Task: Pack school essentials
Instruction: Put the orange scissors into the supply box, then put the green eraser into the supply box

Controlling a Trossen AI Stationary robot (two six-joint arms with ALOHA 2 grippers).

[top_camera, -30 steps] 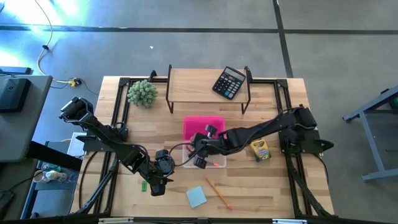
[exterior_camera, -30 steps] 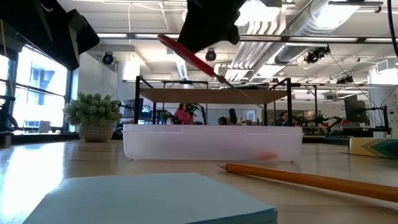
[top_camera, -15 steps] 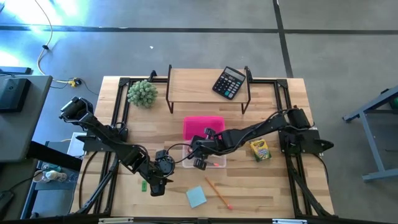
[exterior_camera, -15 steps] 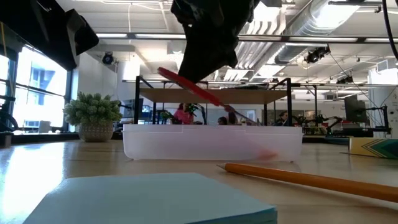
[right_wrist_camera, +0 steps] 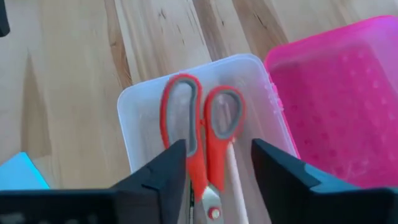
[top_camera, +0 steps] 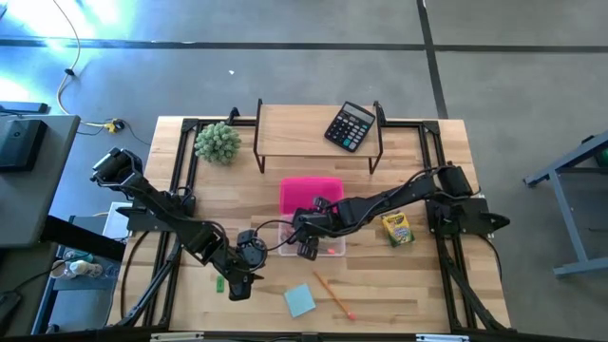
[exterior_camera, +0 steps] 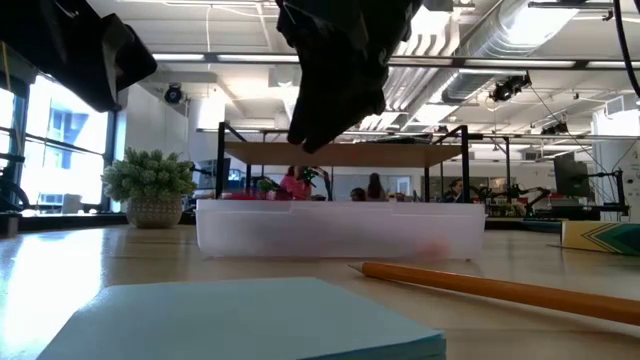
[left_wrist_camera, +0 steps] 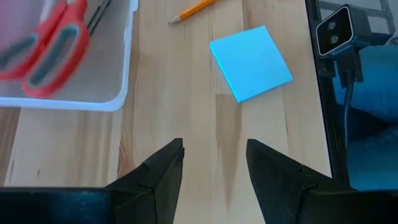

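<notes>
Red-handled scissors [right_wrist_camera: 202, 130] lie flat in a clear box [top_camera: 328, 249] at mid-table; they also show in the left wrist view [left_wrist_camera: 46, 53]. A wooden pencil [right_wrist_camera: 235, 171] lies beside them in the box. My right gripper [right_wrist_camera: 217, 163] hangs open just above the box, one finger on either side of the scissors' pivot end. My left gripper [left_wrist_camera: 214, 155] is open over bare wood near the table's front left. A light-blue note pad [left_wrist_camera: 250, 55], an orange pencil [top_camera: 332, 294] and a small green piece [top_camera: 218, 282] lie on the table. The crayon box [top_camera: 396, 229] lies to the right.
The box's pink lid [top_camera: 311, 195] lies behind the clear box. A low wooden shelf [top_camera: 304, 128] at the back carries a black calculator [top_camera: 350, 125]. A green ball-shaped plant [top_camera: 218, 142] stands at the back left. A camera [left_wrist_camera: 339, 34] sits at the front edge.
My right gripper has sunk toward the clear box and opened, letting go of the scissors. The scissors, earlier held tilted in the air above the box, have dropped and now lie flat inside it.
</notes>
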